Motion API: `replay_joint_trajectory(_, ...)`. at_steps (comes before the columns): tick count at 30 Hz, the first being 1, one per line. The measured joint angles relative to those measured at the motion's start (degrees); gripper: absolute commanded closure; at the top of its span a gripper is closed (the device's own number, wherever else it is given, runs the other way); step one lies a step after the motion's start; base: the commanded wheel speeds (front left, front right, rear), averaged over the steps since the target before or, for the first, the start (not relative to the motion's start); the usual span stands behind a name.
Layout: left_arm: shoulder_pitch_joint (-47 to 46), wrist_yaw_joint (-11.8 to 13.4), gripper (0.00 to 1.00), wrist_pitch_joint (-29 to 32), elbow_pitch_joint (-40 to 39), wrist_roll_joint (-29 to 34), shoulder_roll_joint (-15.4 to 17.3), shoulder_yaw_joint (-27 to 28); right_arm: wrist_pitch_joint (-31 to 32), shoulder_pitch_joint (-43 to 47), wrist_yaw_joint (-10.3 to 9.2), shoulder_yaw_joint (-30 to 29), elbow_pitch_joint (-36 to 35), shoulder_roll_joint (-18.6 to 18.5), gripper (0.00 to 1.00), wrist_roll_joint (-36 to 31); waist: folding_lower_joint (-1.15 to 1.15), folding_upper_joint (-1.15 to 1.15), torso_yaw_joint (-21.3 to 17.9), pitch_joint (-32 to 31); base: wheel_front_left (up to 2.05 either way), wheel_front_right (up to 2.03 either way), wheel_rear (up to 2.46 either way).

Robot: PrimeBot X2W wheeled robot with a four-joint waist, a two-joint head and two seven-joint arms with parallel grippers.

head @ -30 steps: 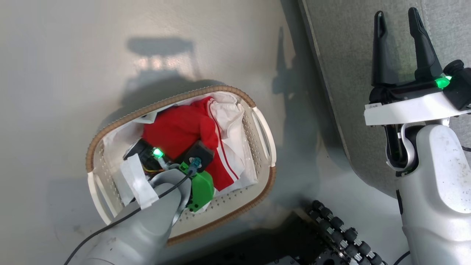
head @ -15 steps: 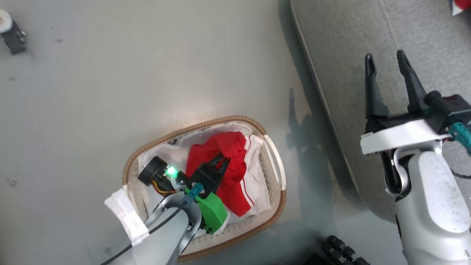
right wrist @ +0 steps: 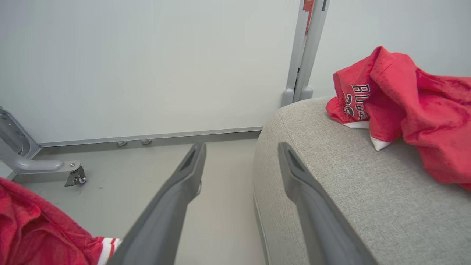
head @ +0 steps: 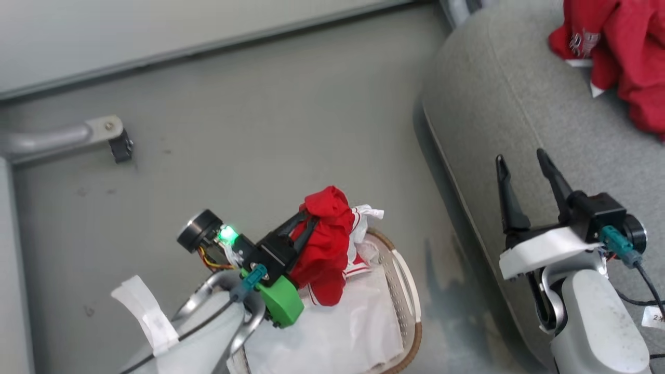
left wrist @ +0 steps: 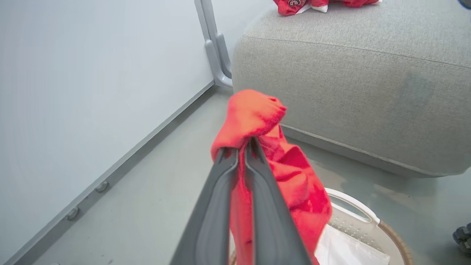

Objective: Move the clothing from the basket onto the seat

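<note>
Grey floor (head: 260, 130) lay under the basket (head: 414, 332); above it my left gripper (head: 307, 221) clenched a red garment (head: 324, 259), my right gripper (head: 520, 158) was released; another garment (head: 623, 52) lay on the seat (head: 519, 104), so half seemed done

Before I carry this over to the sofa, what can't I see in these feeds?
- Basket floor: head view, covered by white cloth, held garment and left arm; leftovers unknown.
- Held garment's lower end: left wrist view, behind fingers of left pincer, cut by bottom edge.
- Clothing on the sofa: head view, cut by right edge.
</note>
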Motion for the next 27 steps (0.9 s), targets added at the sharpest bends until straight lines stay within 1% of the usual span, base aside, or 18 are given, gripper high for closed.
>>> replay_joint_trajectory(4, -2.93, -0.52, 1.0, 0.02, -1.9, 0.13, 2.31, -0.36, 0.0, 1.66, 0.0, 1.47, 0.98, 0.01, 0.0, -0.03, 0.0, 0.0, 0.73, -4.91, 0.0, 0.0, 0.0)
replay_joint_trajectory(10, -8.22, -0.94, 1.0, 2.29, -4.39, -0.56, 5.17, -0.19, 0.0, 2.43, 0.0, 4.24, 1.67, 0.01, 0.0, 0.46, 0.0, 0.0, 1.43, -11.32, 0.0, 0.0, 0.0)
replay_joint_trajectory(14, -12.09, -1.01, 1.0, 3.64, -5.52, -2.18, 6.35, 0.73, 0.0, 2.43, -0.01, 6.06, 1.89, 0.0, 0.0, 0.55, 0.0, 0.0, 1.63, -14.76, 0.0, 0.0, 0.0)
replay_joint_trajectory(18, -16.08, -1.13, 1.0, 4.78, -5.64, -3.08, 6.87, 1.68, 0.0, 2.4, 0.0, 8.24, 1.9, 0.0, 0.0, 1.03, 0.0, 0.0, 1.67, -17.07, 0.0, 0.0, 0.0)
replay_joint_trajectory(23, -19.9, -1.19, 1.0, 5.82, -4.58, -3.66, 6.79, 1.48, 0.0, 2.04, -0.01, 11.71, 1.71, -0.01, 0.0, 2.32, 0.0, 0.0, 1.73, -18.4, 0.0, 0.0, 0.0)
replay_joint_trajectory(27, -22.32, -1.2, 1.0, 6.25, -3.71, -4.64, 6.1, 1.36, 0.0, 0.38, -0.01, 16.72, 1.1, -0.02, 0.0, 5.22, 0.0, 0.0, 1.91, -18.69, 0.0, 0.0, 0.0)
